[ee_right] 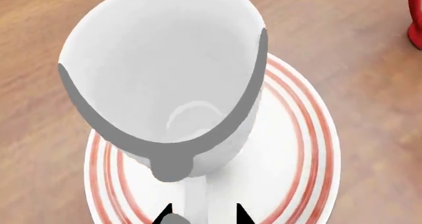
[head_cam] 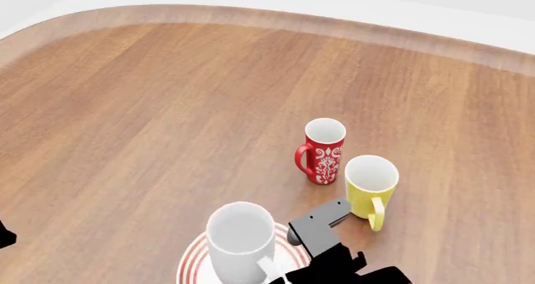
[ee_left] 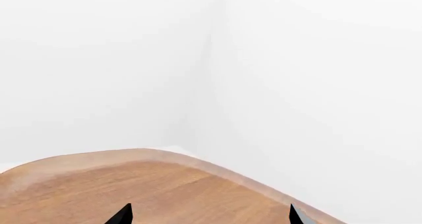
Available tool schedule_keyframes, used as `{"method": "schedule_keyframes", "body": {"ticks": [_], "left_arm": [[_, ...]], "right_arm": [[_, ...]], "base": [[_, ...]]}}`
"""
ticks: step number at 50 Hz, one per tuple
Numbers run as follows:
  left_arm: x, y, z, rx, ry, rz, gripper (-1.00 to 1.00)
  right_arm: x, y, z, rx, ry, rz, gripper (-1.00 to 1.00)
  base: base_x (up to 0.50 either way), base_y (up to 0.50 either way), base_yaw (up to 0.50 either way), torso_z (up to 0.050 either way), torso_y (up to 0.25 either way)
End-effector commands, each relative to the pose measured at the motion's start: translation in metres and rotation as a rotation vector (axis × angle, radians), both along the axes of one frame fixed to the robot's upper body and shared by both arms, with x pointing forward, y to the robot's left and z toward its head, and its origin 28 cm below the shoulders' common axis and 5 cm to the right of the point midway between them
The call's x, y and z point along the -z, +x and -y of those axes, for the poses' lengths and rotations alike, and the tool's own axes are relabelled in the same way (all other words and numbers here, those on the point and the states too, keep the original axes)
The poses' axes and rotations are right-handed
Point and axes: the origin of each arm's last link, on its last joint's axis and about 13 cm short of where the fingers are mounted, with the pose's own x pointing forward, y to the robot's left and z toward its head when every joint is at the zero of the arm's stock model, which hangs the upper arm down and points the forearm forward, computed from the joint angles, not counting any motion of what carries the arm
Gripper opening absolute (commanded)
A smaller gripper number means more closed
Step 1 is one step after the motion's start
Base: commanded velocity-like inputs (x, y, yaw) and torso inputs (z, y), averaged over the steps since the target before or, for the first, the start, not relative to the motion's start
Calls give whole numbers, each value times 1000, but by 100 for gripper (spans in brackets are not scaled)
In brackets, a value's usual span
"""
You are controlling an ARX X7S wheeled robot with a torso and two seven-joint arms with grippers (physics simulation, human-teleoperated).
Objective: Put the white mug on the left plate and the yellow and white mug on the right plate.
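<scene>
White mug [head_cam: 240, 239]: upright on a red-ringed plate [head_cam: 194, 263] at the near desk [head_cam: 150, 121] edge.
Right pincer [ee_right: 201, 215]: tips straddle the mug's handle [ee_right: 196, 197]; pinching or not, cannot tell.
Yellow mug [head_cam: 370, 185]: on bare desk, just beside the red mug [head_cam: 322, 151].
Left pincer [ee_left: 209, 215]: spread, over bare desk.

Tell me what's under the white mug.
The white mug is over a red-ringed plate on the wooden table. The mug covers the plate's centre, so whether its base touches the plate cannot be seen.
</scene>
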Motion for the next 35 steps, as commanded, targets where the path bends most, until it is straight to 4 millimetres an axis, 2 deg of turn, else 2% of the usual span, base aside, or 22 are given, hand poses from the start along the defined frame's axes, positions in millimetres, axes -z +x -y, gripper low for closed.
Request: {"method": "schedule_keyframes", "body": {"ticks": [1, 12, 24, 35], "left_arm": [[-1, -1, -1, -2, -3, 3, 100], [-1, 0, 0, -5, -5, 3, 100], [1, 4, -1, -8, -6, -2, 100], [1, 5, 0, -5, -2, 0, 100]], "right_arm": [[-3, 2, 0, 8, 0, 15, 100], [-5, -26, 15, 39, 33, 33, 100], [-20, -64, 26, 31, 31, 71, 100], [-37, -81, 34, 67, 79, 174, 100]], "base": [[0, 0, 0, 0, 0], [0, 0, 0, 0, 0], [0, 0, 0, 0, 0], [0, 0, 0, 0, 0]]}}
